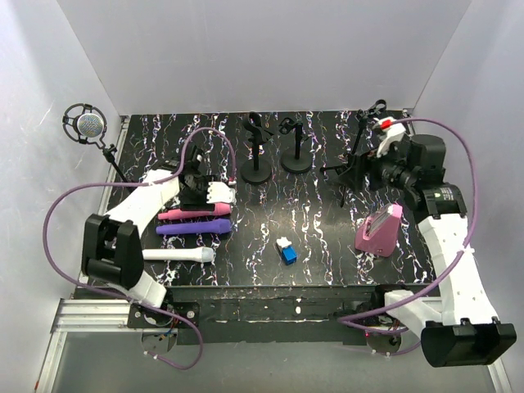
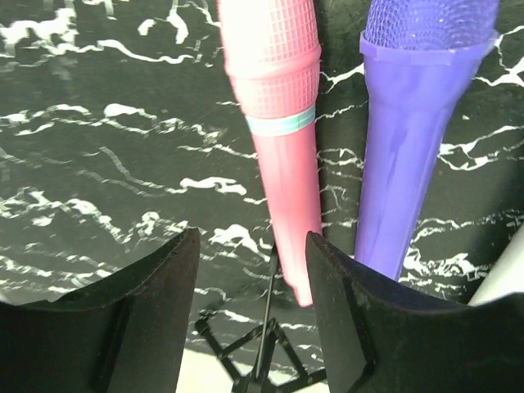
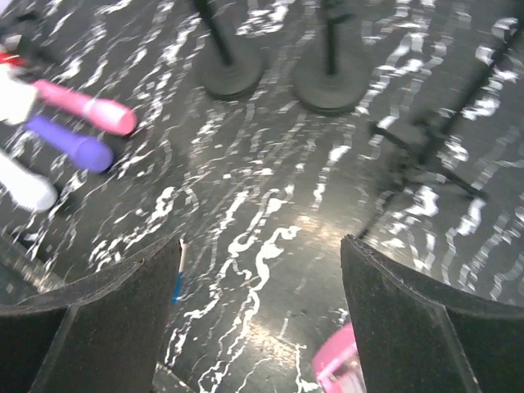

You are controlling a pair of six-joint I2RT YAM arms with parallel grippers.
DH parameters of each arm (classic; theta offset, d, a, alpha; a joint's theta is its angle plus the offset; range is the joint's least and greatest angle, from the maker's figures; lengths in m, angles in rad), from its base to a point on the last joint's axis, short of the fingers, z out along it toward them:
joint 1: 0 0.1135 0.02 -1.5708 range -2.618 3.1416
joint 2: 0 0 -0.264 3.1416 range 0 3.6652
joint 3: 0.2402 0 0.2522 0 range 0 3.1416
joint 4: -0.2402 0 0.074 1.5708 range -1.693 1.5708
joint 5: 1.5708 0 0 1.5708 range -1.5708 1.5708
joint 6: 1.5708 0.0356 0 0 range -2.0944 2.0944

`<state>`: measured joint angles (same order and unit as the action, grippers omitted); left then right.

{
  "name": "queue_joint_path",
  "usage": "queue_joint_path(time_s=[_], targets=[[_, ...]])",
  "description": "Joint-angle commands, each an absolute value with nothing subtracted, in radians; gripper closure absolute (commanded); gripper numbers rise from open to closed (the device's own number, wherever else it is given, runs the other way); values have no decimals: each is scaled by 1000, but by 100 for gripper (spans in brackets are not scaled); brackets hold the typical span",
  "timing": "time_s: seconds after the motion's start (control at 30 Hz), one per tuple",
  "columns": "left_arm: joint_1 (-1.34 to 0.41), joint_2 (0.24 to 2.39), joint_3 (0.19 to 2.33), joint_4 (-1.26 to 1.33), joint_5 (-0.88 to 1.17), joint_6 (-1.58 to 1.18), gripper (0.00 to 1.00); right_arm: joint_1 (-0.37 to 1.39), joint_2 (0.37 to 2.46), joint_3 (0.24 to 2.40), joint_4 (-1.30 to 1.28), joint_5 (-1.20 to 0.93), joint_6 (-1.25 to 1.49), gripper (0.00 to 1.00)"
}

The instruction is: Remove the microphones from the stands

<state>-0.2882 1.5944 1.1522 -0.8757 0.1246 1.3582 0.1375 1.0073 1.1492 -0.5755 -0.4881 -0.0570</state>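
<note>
A pink microphone lies flat on the black marbled table, off any stand. My left gripper hovers open over its thin tail end; the tail sits close to the right finger, with a clear gap to the left one. Two black round-base stands at the back centre are empty. My right gripper hangs open above bare table with nothing between its fingers. A round mesh microphone sits in a ring mount on a thin stand at the far left.
A purple microphone and a white microphone lie beside the pink one. A black tripod stand is at the back right. A pink box and a blue-and-white block sit toward the front.
</note>
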Motion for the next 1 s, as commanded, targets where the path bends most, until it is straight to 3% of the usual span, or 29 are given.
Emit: queue_joint_path(time_s=[0.0, 0.27, 0.77, 0.97], targets=[[-301, 1459, 1216, -979, 190, 1398, 45, -24, 1038, 1224, -621, -344, -6, 16], [-412, 1396, 1296, -970, 310, 1223, 35, -94, 1152, 1252, -471, -340, 17, 15], [-489, 1339, 1405, -805, 442, 919, 33, -92, 1428, 1336, -42, -597, 135, 20], [-505, 1348, 1450, -805, 420, 888, 33, -92, 1509, 1327, 96, -659, 126, 32]])
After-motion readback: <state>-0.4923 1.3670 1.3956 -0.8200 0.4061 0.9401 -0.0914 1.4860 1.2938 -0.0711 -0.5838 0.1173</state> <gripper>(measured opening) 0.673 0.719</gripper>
